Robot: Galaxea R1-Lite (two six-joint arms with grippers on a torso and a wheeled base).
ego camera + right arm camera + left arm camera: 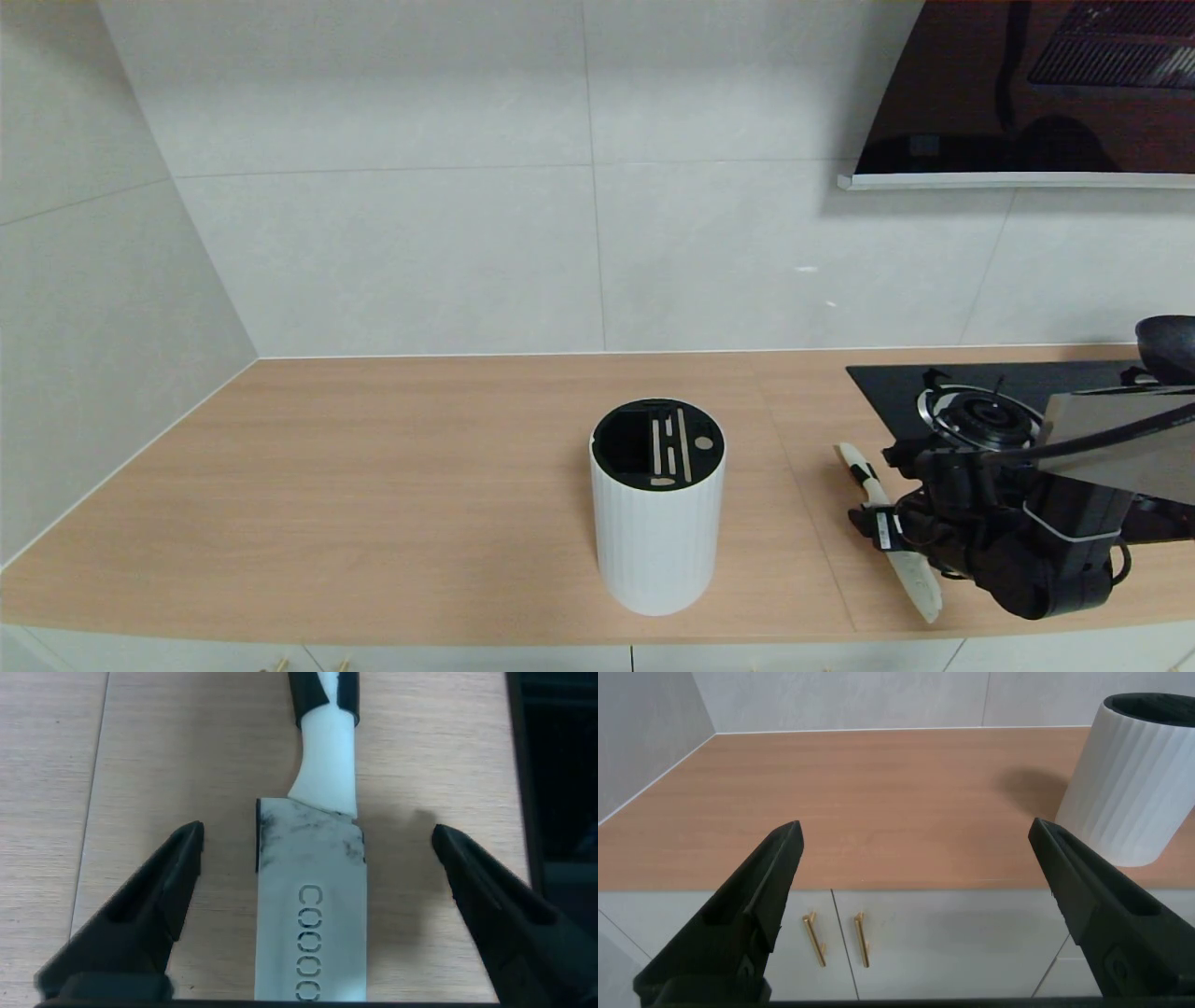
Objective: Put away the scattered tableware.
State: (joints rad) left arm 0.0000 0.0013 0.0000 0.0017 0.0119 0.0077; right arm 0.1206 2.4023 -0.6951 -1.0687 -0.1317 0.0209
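Head view: white ribbed holder point(658, 523) stands upright mid-countertop point(373, 467); knife point(918, 577) lies flat to its right, beside the hob point(896, 387), with the right gripper point(885, 490) over it. Left wrist view: left gripper point(915, 833) has its fingers wide apart at the counter's front edge, near the holder point(1134, 775). Right wrist view: right gripper point(316, 835) has its fingers spread either side of the knife point(313, 887) blade, clear of it.

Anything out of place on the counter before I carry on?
Yes: the knife lies flat on the counter beside the hob, not in the white holder standing apart from it. The right gripper hangs open over its blade.
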